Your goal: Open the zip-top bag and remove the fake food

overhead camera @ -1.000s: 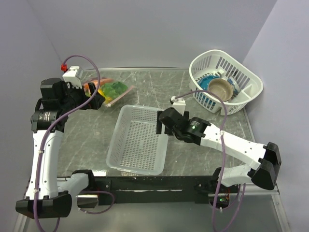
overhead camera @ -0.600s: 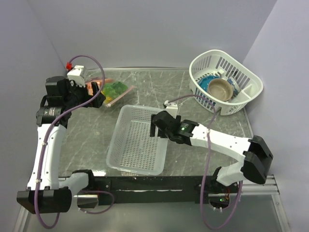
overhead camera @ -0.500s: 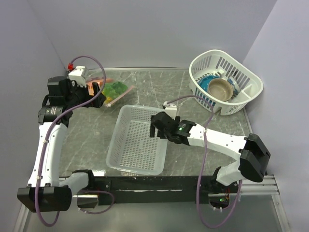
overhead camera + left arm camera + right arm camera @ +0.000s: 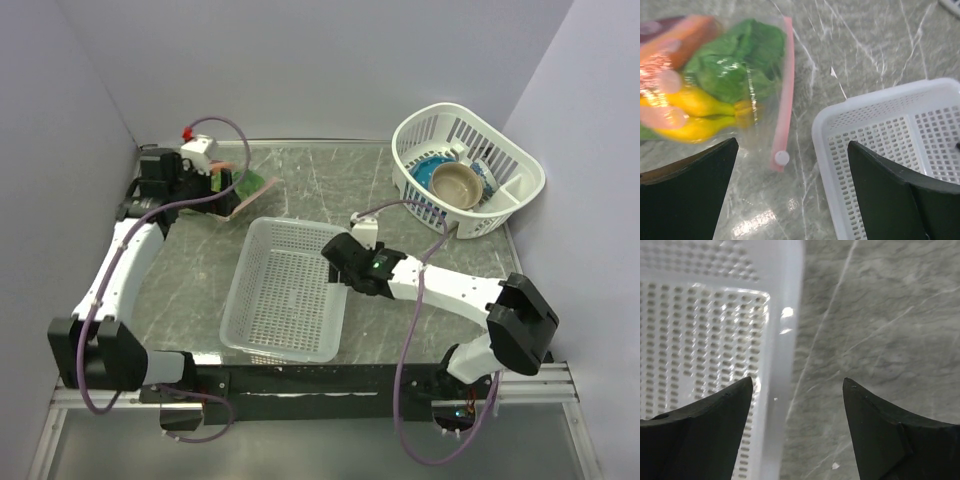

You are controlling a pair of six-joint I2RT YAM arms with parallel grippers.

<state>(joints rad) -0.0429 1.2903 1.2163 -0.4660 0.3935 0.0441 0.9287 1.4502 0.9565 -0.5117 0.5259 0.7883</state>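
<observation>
The perforated tray (image 4: 285, 290) lies toward the near edge, the right gripper (image 4: 797, 381) spread over its right rim. The white basket (image 4: 500, 150), far right corner, holds two bowls (image 4: 458, 181). The zip-top bag (image 4: 762, 130), far left corner, holds the fake food (image 4: 725, 75) beneath the parted left gripper (image 4: 792, 145).

We note a glossy clear plastic zip-top bag (image 4: 715, 85), a perforated white plastic tray (image 4: 895, 145), and a polished marbled desk (image 4: 880, 50).
</observation>
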